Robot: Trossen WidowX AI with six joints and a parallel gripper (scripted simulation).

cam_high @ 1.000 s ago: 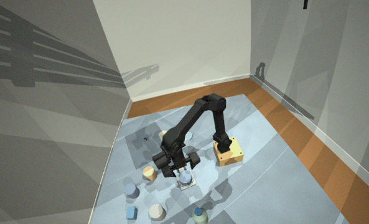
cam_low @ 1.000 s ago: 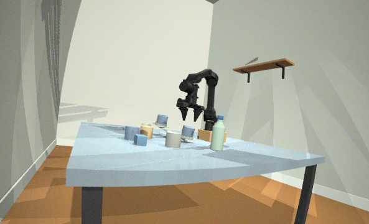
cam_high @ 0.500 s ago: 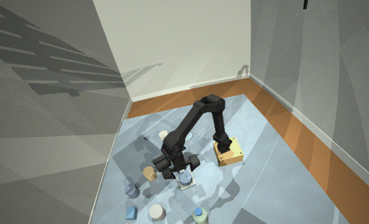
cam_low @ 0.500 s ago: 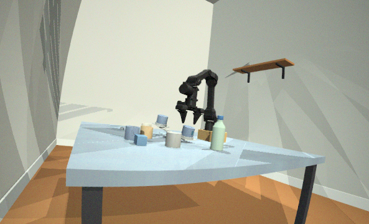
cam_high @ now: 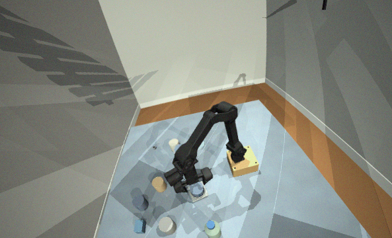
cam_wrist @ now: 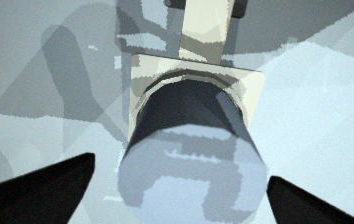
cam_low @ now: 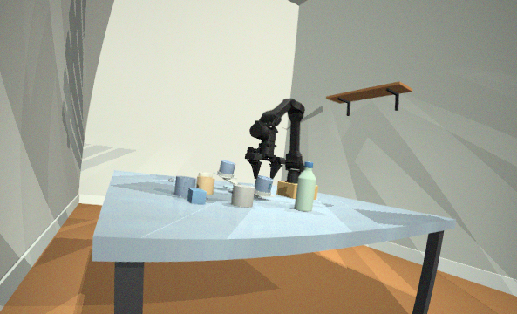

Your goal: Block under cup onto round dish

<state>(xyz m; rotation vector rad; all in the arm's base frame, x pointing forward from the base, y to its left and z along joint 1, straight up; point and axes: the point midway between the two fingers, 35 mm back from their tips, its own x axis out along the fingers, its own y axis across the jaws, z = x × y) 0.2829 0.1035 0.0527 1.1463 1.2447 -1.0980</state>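
I am hovering my gripper, jaws fully open and empty, straddling the lower cup, because its sunken end suggests the block.

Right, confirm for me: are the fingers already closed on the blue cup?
No, the gripper is wide open, its fingers standing apart on either side of the blue cup.

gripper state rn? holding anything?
Gripper: open wide, holding nothing; fingers straddle the lower blue cup on the balance, not touching it.
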